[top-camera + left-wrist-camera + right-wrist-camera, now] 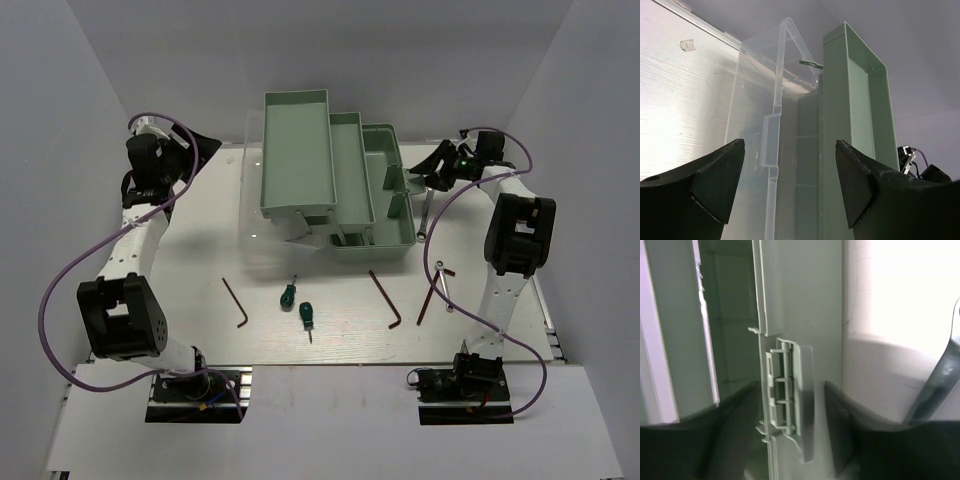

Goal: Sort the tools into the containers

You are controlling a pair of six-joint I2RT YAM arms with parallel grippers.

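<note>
**Arms flank open toolbox while tools lie unsorted**

The mint-green toolbox (350, 180) stands at the middle of the surface (200, 330), its tiered trays fanned out and its clear lid (765, 100) thrown back on the left side. That leaves the top tray (860, 100) and the deeper base bin (395, 225) open from above, and none of them appears to hold a tool.

The left pincer (790, 145) hangs wide, facing the lid and top tray with nothing between its fingers. The right pincer (792, 410) straddles the latch (790, 395) on the box's right wall, perhaps to steady the box. The blurred wrist view does not show whether it grips the latch or merely brackets it.

The tools lie loose on the surface in front of the box:
- a far-left hex key (237, 300)
- two green-handled screwdrivers (288, 293) (306, 316), just beside each other
- a centre hex key (385, 297)
- a right hex key (430, 295), touching or crossing a slim wrench (441, 283)

A second wrench (424, 215) rests against the box's right side, close under the right pincer. Both arms are up beside the box, well away from that front row. The crossed pair on the right looks the hardest to pick apart.
</note>
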